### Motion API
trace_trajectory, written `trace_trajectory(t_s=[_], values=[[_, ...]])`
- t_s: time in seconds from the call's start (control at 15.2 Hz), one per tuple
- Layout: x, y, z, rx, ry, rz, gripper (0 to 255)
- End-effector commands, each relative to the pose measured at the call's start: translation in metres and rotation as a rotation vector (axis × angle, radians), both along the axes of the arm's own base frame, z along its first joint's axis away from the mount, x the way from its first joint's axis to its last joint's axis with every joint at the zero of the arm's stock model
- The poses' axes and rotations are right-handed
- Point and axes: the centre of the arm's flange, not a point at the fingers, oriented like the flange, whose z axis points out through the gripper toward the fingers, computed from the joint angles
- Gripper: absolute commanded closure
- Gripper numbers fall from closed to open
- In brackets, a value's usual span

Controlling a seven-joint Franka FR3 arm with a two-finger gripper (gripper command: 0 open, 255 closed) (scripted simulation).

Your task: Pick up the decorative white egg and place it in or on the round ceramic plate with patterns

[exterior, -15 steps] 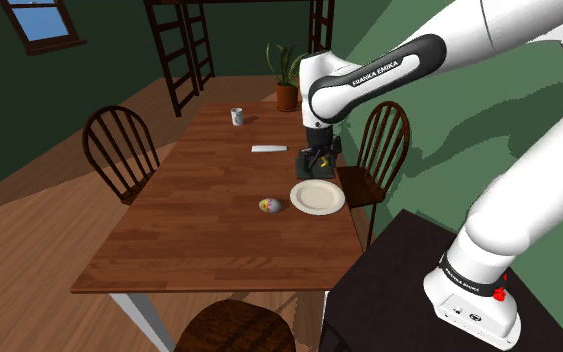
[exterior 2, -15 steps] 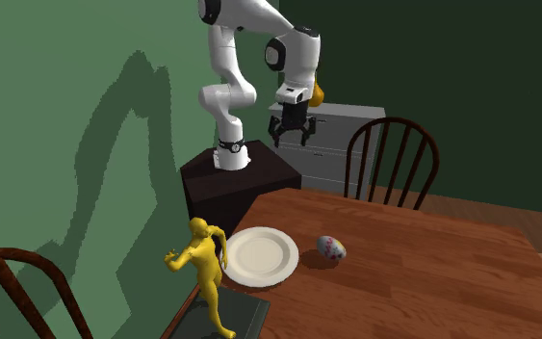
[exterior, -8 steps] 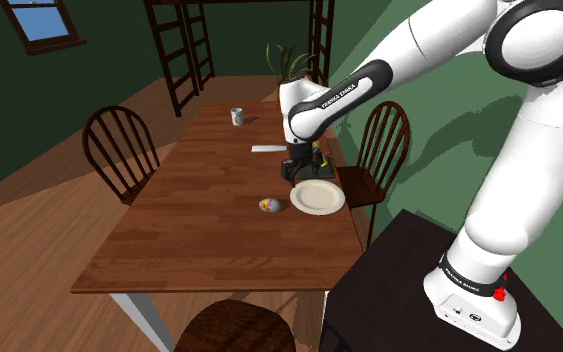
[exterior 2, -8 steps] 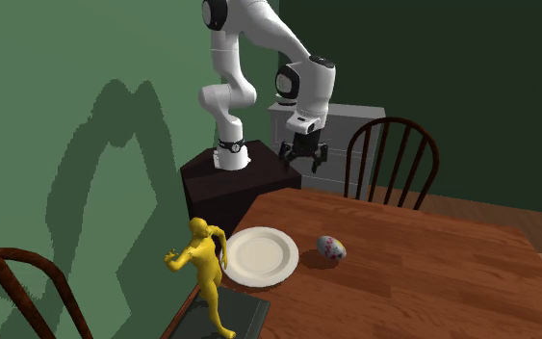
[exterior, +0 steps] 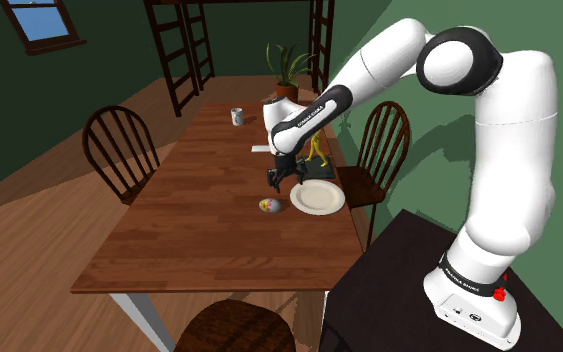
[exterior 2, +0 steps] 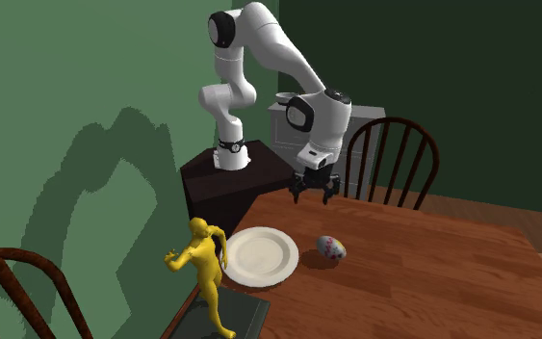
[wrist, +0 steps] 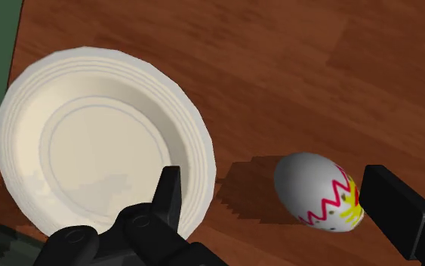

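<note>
A white egg (exterior: 269,205) with a pink zigzag and yellow marks lies on its side on the brown wooden table (exterior: 199,215). Beside it sits a round cream plate (exterior: 318,197) with ringed ridges and nothing on it. My black gripper (exterior: 280,180) hangs open a little above the table, over the egg and the plate's edge. In the second exterior view the gripper (exterior 2: 314,193) is above the egg (exterior 2: 331,248) and plate (exterior 2: 262,256). The wrist view shows the egg (wrist: 320,193) below, between the spread fingers (wrist: 169,196) and untouched, with the plate (wrist: 97,162) beside it.
A yellow figurine (exterior 2: 204,270) on a dark base stands by the plate at the table's edge. A mug (exterior: 237,117) and a potted plant (exterior: 286,70) are at the far end. Wooden chairs (exterior: 119,150) surround the table; a grey cabinet (exterior 2: 341,135) stands behind.
The arm has swung down and across from above the figurine and plate toward the egg. The gripper is lower now and has stayed open. Egg and plate have not moved.
</note>
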Motion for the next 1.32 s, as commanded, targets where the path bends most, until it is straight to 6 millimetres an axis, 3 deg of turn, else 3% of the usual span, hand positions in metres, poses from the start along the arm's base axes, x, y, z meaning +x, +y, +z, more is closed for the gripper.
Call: trace_trajectory(t_s=[0.0,0.13,0.59,1.19,1.25], values=[[0.02,0.0,-0.02,-0.008,0.0,-0.027,0],[0.038,-0.002,-0.038,-0.014,0.0,-0.051,0],[0.034,-0.005,-0.075,-0.014,0.0,-0.051,0],[0.034,-0.006,-0.078,-0.014,0.0,-0.051,0],[0.034,-0.006,-0.078,-0.014,0.0,-0.051,255]])
